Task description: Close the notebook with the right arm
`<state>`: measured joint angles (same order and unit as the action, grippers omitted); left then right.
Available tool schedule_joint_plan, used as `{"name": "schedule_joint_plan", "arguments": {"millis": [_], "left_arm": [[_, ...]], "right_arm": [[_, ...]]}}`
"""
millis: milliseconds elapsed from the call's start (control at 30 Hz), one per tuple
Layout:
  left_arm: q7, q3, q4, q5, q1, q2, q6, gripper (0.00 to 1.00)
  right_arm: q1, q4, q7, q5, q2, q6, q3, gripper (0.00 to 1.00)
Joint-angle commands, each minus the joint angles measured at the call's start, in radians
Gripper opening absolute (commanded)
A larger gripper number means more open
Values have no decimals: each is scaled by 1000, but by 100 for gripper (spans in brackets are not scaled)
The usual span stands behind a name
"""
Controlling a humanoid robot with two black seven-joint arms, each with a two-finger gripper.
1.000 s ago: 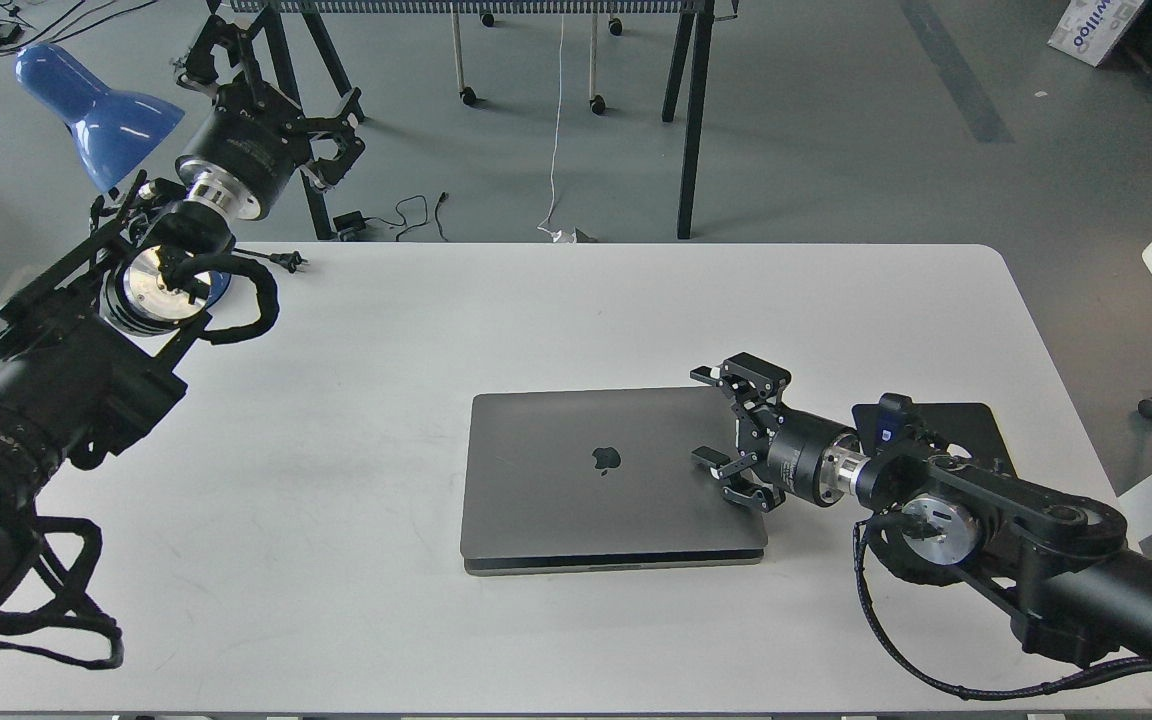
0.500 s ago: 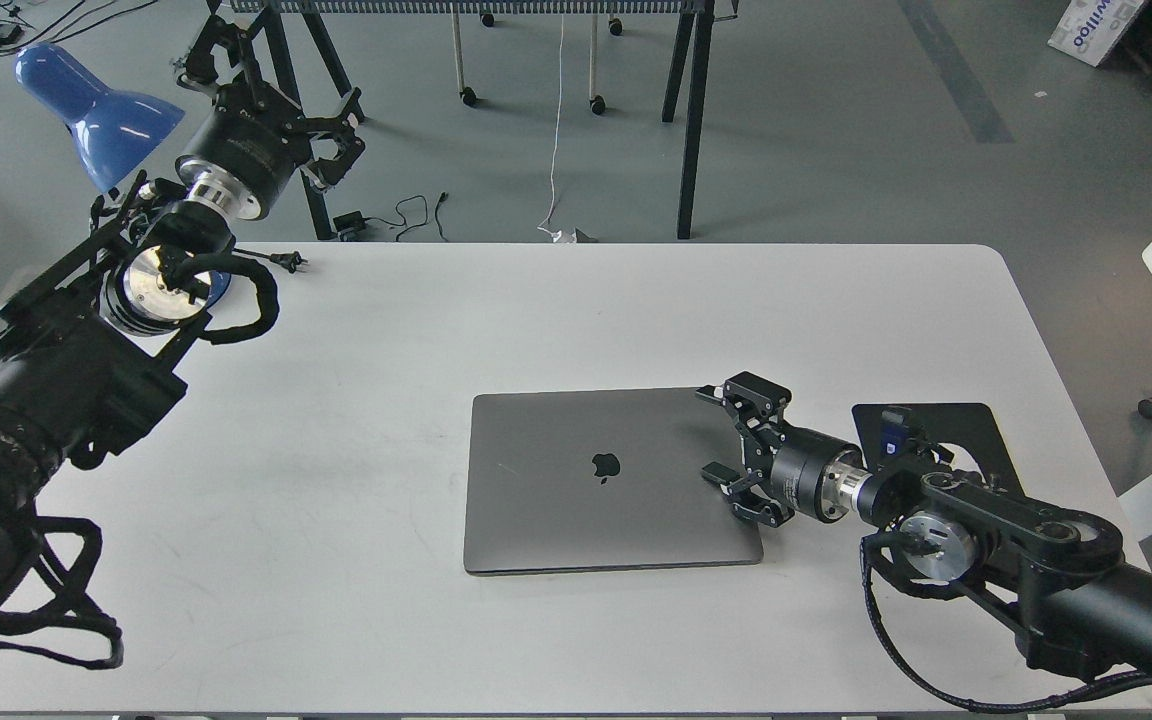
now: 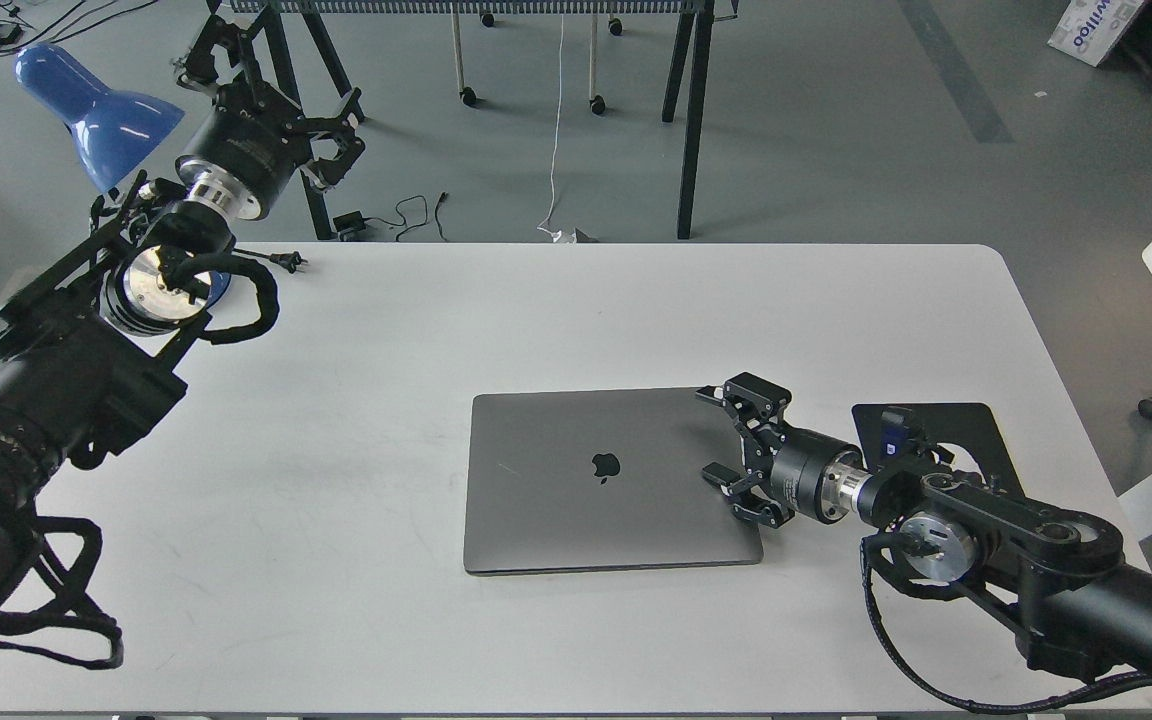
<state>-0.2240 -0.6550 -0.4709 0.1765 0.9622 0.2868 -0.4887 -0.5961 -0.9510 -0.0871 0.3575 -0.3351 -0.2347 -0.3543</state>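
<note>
White tabletop [image 3: 636, 300] fills most of the head view, with grey floor, black trestle legs and loose cables across the top of the frame. Lower centre lies the notebook [image 3: 576, 500], lid flat down on its base with no gap visible along the near edge, the dark apple logo [image 3: 605, 466] facing up. Judged from that, the closing looks done; what remains is for the right arm [image 3: 1016, 540] to draw clear. Its right gripper [image 3: 731, 445] sits at the notebook's right edge, over the lid, jaws spread wide and holding nothing; whether the fingers touch the lid cannot be told. A flat black mouse pad [image 3: 976, 425] shows just behind that arm.

At upper left, beside a blue lamp shade [image 3: 96, 105], the left gripper [image 3: 336, 135] hangs past the table's far edge, fingers apart and empty.

Readable writing is scarce: a white box [image 3: 1096, 30] at upper right carries blue lettering, cropped and upside down, not legible with confidence.
</note>
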Motion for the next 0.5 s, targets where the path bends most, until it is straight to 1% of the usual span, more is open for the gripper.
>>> {"name": "schedule_joint_plan", "arguments": {"millis": [0, 67, 233, 333, 433, 467], "left_arm": [[0, 0, 0, 1, 1, 0, 0, 100], [0, 0, 0, 0, 1, 0, 0, 100], [0, 0, 0, 1, 0, 0, 0, 100], [0, 0, 0, 0, 0, 0, 0, 100], [0, 0, 0, 1, 0, 0, 0, 100], [0, 0, 0, 0, 0, 0, 0, 100]], "right_arm": [[-5, -17, -3, -2, -8, 0, -8, 100], [-7, -47, -8, -3, -16, 2, -29, 100], [-11, -147, -16, -5, -93, 0, -107, 100], [-17, -161, -25, -6, -117, -2, -164, 100], [-30, -154, -45, -6, -125, 2, -256, 100], [-31, -150, -45, -6, -125, 2, -294, 100]]}}
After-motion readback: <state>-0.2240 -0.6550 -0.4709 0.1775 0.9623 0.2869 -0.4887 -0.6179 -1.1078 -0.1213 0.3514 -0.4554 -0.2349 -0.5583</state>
